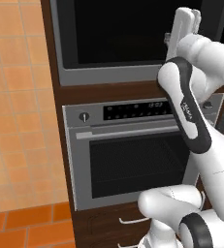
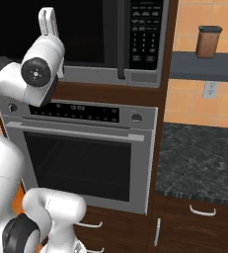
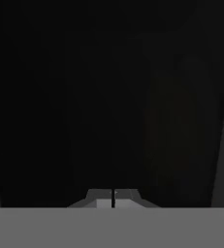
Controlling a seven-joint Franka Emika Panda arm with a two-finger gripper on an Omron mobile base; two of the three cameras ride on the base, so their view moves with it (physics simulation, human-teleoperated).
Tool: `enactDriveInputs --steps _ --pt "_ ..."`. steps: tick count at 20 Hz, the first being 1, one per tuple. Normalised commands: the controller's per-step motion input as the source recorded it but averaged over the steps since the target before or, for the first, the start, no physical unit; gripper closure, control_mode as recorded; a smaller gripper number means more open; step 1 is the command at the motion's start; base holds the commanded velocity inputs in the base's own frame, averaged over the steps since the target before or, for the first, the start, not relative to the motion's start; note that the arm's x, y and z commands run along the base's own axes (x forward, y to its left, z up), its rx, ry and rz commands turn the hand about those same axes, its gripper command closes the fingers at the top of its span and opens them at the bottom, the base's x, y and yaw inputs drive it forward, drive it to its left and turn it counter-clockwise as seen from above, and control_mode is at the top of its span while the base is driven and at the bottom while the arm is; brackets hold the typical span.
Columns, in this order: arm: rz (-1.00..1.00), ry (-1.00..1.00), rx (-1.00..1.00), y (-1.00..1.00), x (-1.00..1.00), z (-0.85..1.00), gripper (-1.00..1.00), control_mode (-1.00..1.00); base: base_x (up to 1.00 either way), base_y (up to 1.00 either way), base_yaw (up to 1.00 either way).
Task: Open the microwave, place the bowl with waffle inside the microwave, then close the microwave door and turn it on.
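Hand view: the claw [image 3: 113, 198] is seen clenched, its two tips pressed together with nothing between them, facing the black glass of the microwave door [image 3: 108, 97]. In the right base view the microwave [image 2: 135, 74] is shown shut above the oven [image 2: 86, 158], its dark vertical handle [image 2: 121, 39] beside the keypad [image 2: 146, 29].

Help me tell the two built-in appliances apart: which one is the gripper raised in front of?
The upper one, the microwave: black glass front, dark vertical handle, keypad strip. The gripper is raised before its glass, jaws together. The oven below has round knobs and a horizontal bar.
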Motion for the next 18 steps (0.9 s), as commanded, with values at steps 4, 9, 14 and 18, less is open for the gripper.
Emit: enactDriveInputs --steps 4,9,14,18 --pt "0.00 0.06 0.08 -0.61 -1.00 0.25 1.00 -1.00 0.00 0.00 0.00" --pt "0.03 0.14 0.05 -0.56 -1.00 0.01 1.00 -1.00 0.00 0.00 0.00" --pt "0.03 0.01 0.13 -0.59 -0.42 0.00 1.00 -1.00 0.00 0.00 0.00" --pt "0.02 0.00 0.08 -0.67 -0.06 -0.17 1.00 -1.00 0.00 0.00 0.00"
